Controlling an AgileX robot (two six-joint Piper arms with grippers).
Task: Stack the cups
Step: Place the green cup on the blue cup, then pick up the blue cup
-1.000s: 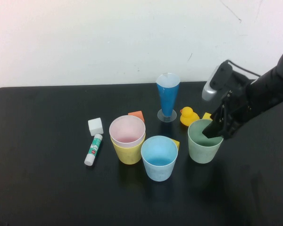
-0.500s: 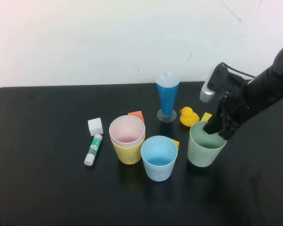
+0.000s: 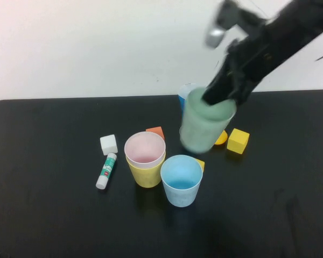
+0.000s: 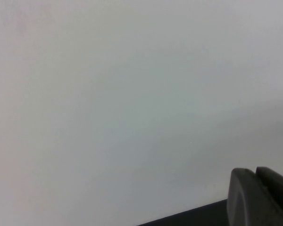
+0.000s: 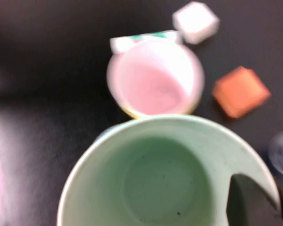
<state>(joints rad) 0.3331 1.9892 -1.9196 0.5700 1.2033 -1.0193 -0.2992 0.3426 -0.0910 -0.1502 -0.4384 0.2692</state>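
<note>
1. While the right gripper (image 3: pixel 222 97) held the green cup (image 3: pixel 204 124) in the air by its rim, one finger inside and one outside, pinching the wall, the cup hung above the table, in front of the blue cone glass (image 3: pixel 184 94) and near the pink cup (image 3: pixel 145 150).
2. The pink cup sat nested in the yellow cup (image 3: pixel 146 174), and the blue cup (image 3: pixel 181 180) stood just beside that pair, empty and upright.
3. The left gripper (image 4: pixel 259 197) was not in the high view; its wrist camera faced a bare wall, and its jaws were shut on nothing.
4. Risks, as I judged them:
   - The grip was on one side of the rim only, so the cup could swing or slip out on a fast move.
   - A tilted cup brought down off-centre could catch a rim and tip the blue cup or the pink-yellow pair.
   - A low carry could knock over the cone glass, which looked top-heavy on its small foot.
   - The standing cups were close together, so the arm could clip one while lowering into the other.
5. The table (image 3: pixel 43 215) was matt black with a rounded back edge, and carried loose clutter: a glue stick (image 3: pixel 106 171), a white cube (image 3: pixel 109 144), an orange block (image 3: pixel 156 131) and a yellow cube (image 3: pixel 238 141).
6. Behind it stood a plain white wall (image 3: pixel 97 48) with a few faint marks.
</note>
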